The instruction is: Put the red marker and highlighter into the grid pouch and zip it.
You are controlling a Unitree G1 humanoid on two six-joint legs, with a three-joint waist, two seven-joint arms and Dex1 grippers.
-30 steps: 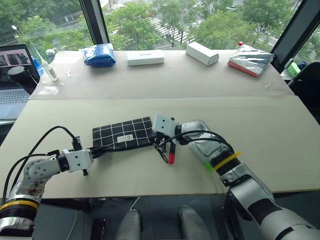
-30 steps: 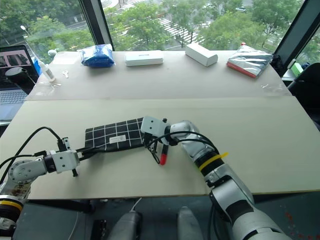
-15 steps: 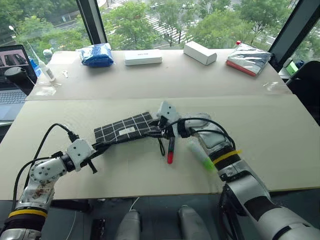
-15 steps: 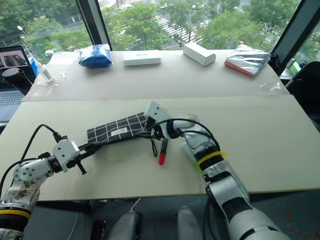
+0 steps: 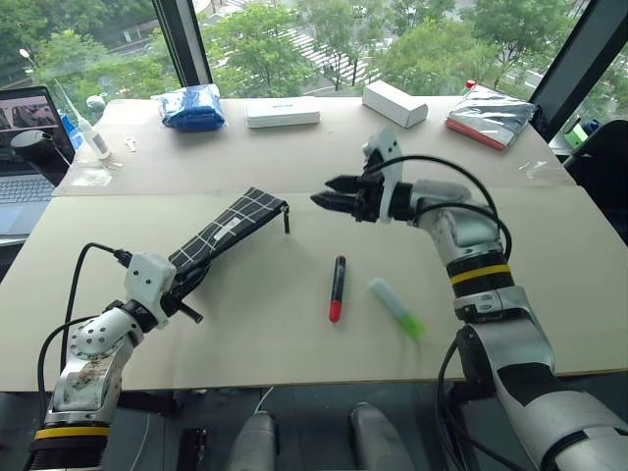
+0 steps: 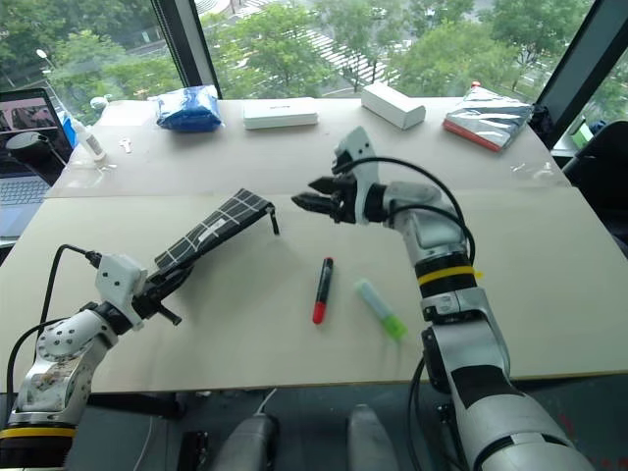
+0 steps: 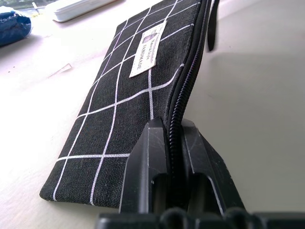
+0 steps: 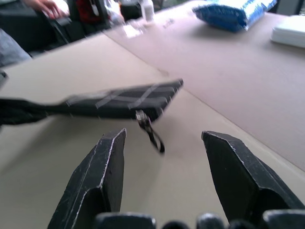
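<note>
grid pouch (image 5: 231,228) is off the bench, tilted, pinched at its zipper edge near one end by the left gripper (image 7: 175,143), fingers clamped tight on the fabric. the far end points up toward the bench's middle, with the black pull cord (image 5: 287,218) dangling from that corner. the white label (image 7: 147,48) faces up. zipper looks shut along the part seen from the left wrist.

red marker (image 5: 337,287) lies flat on the bench toward the front edge, red end nearest that edge, well apart from the pouch. highlighter (image 5: 396,308) lies just beside it on the right, angled, green end toward the front right.

right gripper (image 5: 332,192) hangs above the bench middle, fingers spread and holding nothing, aimed at the pouch's raised end, not touching it.

along the far edge: blue bag (image 5: 193,106), flat white case (image 5: 283,111), white box (image 5: 394,103), silver packet (image 5: 491,115). laptop (image 5: 26,147) off the left edge.
</note>
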